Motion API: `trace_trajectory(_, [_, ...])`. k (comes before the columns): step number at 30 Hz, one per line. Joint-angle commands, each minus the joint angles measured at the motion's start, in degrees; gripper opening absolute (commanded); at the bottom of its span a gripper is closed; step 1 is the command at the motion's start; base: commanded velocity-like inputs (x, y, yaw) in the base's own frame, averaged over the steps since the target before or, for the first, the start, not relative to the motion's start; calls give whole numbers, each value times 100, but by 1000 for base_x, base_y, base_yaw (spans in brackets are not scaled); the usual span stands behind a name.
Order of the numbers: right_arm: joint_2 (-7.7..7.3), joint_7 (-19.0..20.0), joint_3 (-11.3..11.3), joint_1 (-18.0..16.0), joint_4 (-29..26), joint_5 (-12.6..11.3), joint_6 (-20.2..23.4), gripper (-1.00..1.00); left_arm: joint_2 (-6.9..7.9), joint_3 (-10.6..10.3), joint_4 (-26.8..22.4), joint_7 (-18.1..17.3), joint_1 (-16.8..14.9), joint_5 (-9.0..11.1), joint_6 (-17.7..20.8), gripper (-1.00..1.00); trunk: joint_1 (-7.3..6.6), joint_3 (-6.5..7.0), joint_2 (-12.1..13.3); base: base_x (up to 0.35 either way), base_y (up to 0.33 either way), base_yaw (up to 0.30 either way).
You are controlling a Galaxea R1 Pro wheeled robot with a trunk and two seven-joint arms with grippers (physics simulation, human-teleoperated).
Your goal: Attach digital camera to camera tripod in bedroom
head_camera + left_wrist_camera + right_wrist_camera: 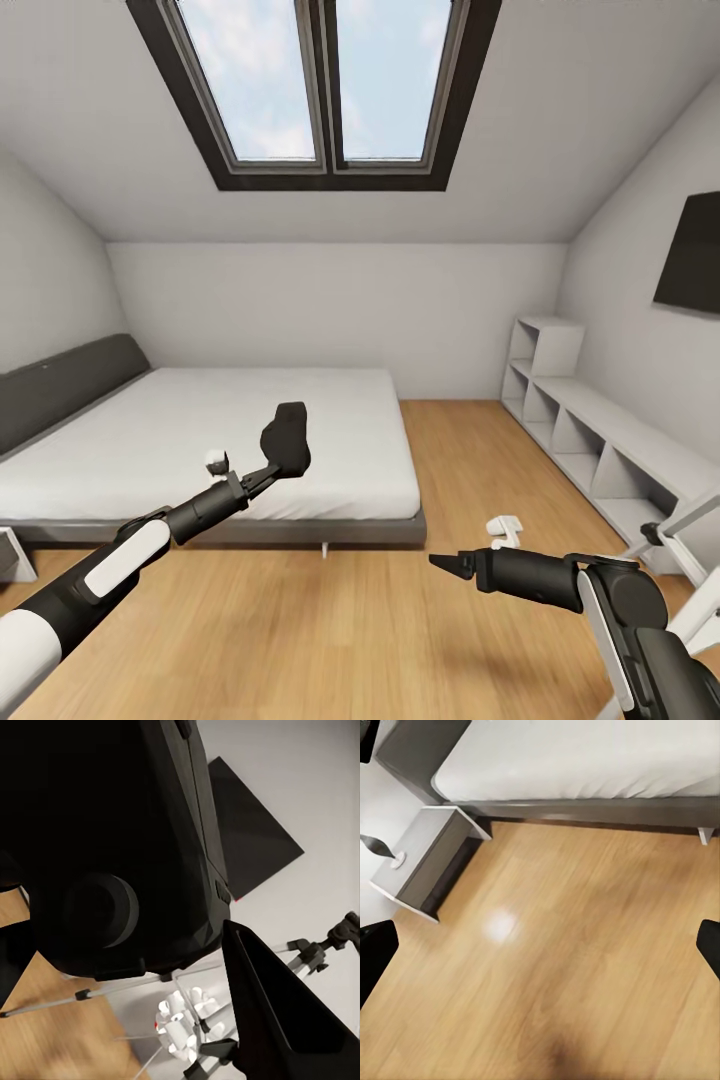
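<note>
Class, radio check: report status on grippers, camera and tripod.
Left gripper shut on camera, held over the bed. Right gripper open, empty. Tripod at right, camera not mounted.

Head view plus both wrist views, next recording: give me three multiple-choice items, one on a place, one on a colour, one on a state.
1. Where is the camera?
A. On the bed
B. In the left hand, held over the bed's edge
C. On the shelf

2. What colour is the bed frame?
A. Grey
B. Red
C. Light wood

3. What state is the right hand in?
A. Shut on the camera
B. Gripping a tripod leg
C. Open and empty

Key: 1 B, the left hand holds the black body up in front of the bed, and the left wrist view shows it large against a finger. 2 A, the headboard and base are grey under a white mattress. 3 C, the right wrist view shows dark fingertips at opposite edges with bare wood floor between.
</note>
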Motion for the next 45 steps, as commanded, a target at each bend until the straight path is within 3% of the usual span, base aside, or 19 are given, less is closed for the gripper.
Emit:
trace_trajectory(1, [-1, 26, -6, -6, -3, 9, 42, 100, 9, -20, 7, -16, -8, 58, 43, -100, -23, 12, 38, 0, 0, 0])
trace_trajectory(41, [-10, 38, 3, -6, -10, 9, 27, 100, 4, -19, 66, 10, -8, 80, 82, -100, -901, 730, 1642, 0, 0, 0])
trace_trajectory(45, [-9, 43, 9, -7, -11, 9, -65, 100, 1, -19, 108, 14, -8, 233, 88, -100, -989, 802, 1802, 0, 0, 0])
